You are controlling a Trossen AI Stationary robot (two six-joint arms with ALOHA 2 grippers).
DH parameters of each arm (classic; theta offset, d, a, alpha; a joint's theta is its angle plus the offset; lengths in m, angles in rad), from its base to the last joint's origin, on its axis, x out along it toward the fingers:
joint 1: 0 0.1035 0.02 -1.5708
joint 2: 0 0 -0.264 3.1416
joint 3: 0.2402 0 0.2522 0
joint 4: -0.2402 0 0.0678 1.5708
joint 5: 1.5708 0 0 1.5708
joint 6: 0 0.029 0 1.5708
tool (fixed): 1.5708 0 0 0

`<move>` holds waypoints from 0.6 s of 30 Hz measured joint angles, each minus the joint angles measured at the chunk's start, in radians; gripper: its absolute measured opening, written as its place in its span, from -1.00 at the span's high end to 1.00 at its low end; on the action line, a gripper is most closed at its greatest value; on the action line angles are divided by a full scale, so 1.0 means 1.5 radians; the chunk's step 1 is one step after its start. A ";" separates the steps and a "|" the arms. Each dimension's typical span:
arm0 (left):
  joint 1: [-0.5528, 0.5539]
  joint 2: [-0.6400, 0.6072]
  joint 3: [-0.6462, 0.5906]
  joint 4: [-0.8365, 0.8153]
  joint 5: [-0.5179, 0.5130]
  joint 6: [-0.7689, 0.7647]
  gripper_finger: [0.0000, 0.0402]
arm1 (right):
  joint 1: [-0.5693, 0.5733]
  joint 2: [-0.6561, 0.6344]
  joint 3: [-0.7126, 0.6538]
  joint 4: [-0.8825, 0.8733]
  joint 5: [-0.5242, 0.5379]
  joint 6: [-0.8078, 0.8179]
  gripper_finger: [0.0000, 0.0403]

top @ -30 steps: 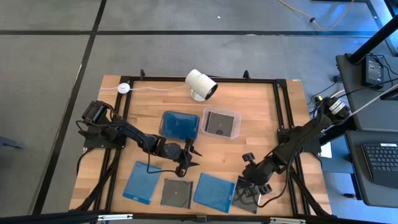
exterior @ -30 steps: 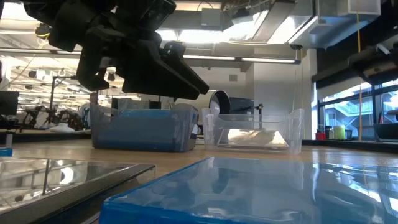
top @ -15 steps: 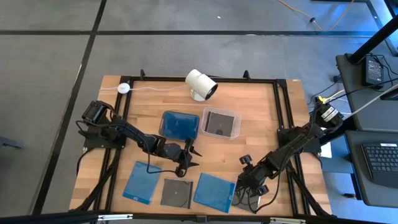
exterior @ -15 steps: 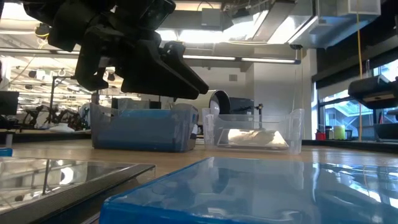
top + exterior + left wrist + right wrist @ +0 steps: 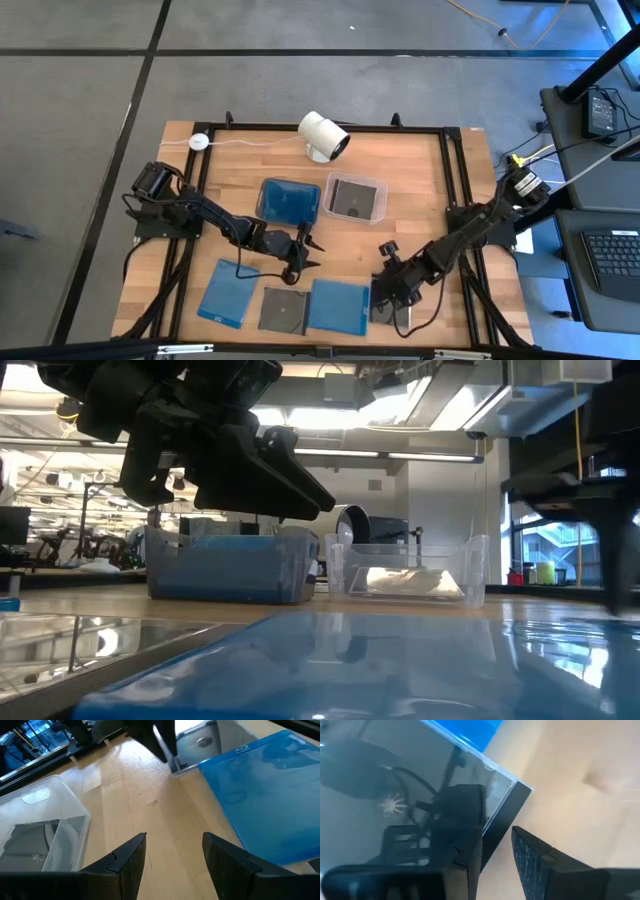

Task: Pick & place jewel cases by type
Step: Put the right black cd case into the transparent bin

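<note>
Four jewel cases lie flat along the table's near edge: a blue one (image 5: 225, 293), a dark one (image 5: 283, 310), a blue one (image 5: 338, 305) and a dark one (image 5: 385, 305) touching it. My right gripper (image 5: 385, 283) is down on that last dark case (image 5: 395, 795), open by a narrow gap, and hides part of it. My left gripper (image 5: 308, 252) hangs open above bare wood between the blue tub (image 5: 288, 200) and the near row, touching nothing; its two fingers show in the left wrist view (image 5: 175, 837). My right gripper (image 5: 497, 837) stands astride the dark case's far edge (image 5: 512, 815), near a corner. It comes from above, slanting in from the table's right. One finger (image 5: 465, 835) is over the case's face; the other (image 5: 540, 865) is outside the edge, over the wood. The case lies flat on the table.
A blue tub and a clear tub (image 5: 355, 197) holding a dark case stand mid-table. A white cylindrical camera (image 5: 323, 135) sits at the far edge. Black rails frame the table. Bare wood lies to the right of the clear tub and at the table's far left.
My right gripper has moved toward the table's left along the near edge. The dark case under it has slid left with it, up against the neighbouring blue case. That blue case has shifted left and turned square to the table's edge. My left arm has kept still.
</note>
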 joint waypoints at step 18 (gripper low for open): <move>0.000 0.000 0.000 -0.032 0.000 -0.001 0.04 | -0.188 0.008 -0.003 0.080 -0.017 -0.284 0.45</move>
